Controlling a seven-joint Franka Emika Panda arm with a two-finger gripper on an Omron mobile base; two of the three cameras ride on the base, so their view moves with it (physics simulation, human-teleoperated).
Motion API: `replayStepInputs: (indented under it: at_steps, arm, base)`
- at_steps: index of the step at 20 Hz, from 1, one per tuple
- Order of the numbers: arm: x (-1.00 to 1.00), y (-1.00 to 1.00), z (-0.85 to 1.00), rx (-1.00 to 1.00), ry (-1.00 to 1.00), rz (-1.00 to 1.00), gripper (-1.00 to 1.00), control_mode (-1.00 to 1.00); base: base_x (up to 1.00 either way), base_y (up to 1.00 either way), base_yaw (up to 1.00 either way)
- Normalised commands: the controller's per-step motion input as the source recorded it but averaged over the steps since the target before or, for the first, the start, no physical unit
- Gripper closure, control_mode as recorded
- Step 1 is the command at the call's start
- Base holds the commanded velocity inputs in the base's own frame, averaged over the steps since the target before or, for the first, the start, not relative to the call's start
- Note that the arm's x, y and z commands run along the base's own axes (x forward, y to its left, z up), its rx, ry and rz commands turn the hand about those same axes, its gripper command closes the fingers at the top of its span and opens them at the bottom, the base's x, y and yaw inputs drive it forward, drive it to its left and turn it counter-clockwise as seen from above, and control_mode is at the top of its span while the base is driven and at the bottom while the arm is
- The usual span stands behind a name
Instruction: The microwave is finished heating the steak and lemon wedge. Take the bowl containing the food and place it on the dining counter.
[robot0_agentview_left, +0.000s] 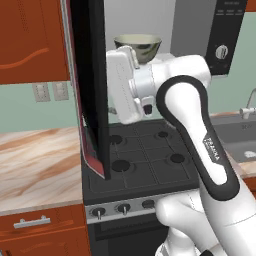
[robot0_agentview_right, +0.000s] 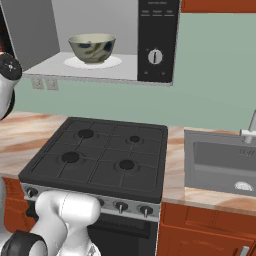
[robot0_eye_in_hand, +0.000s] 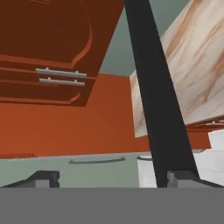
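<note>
Your bowl (robot0_agentview_right: 92, 48) sits upright inside the microwave (robot0_agentview_right: 100, 70), mouth up, on the white round turntable (robot0_agentview_right: 116, 62) midway across the grey floor, well back from the front edge. Being round, it has no long axis to line up with. From the right base view you cannot make out the steak or the lemon wedge inside it; only the dark pattern on its side shows.

The microwave door (robot0_agentview_left: 92, 90) stands swung open to the left — in the left base view its dark slab hangs edge-on over the left side of the stove (robot0_agentview_right: 100, 155), between the camera and the left cabinets. The arm's white wrist sits just right of that door, in front of the bowl's lower part.

In the hand view the gripper (robot0_eye_in_hand: 111, 178) has its fingers spread wide, pinching nothing; the door's black edge runs diagonally up between the fingertips, close to the right one.

The marble counter (robot0_agentview_left: 35, 160) flanks the stove on the left, and the sink (robot0_agentview_right: 220, 165) lies to the right.
</note>
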Motion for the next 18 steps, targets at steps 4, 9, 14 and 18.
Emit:
replayStepInputs:
  at_steps: [4, 9, 14, 18]
  arm:
    - [0.00, 0.18, 0.00, -0.04, 0.00, 0.02, -1.00, -1.00]
    - [0.00, -0.83, 0.07, -0.01, 0.00, -0.07, -1.00, -1.00]
    - [0.00, -1.00, 0.32, -0.01, 0.00, -0.10, -1.00, -1.00]
    - [0.00, -1.00, 0.38, -0.03, 0.00, -0.10, -1.00, -1.00]
  base:
    - [0.00, 0.00, 0.00]
    - [0.00, 0.00, 0.00]
    - [0.00, 0.00, 0.00]
    - [0.00, 0.00, 0.00]
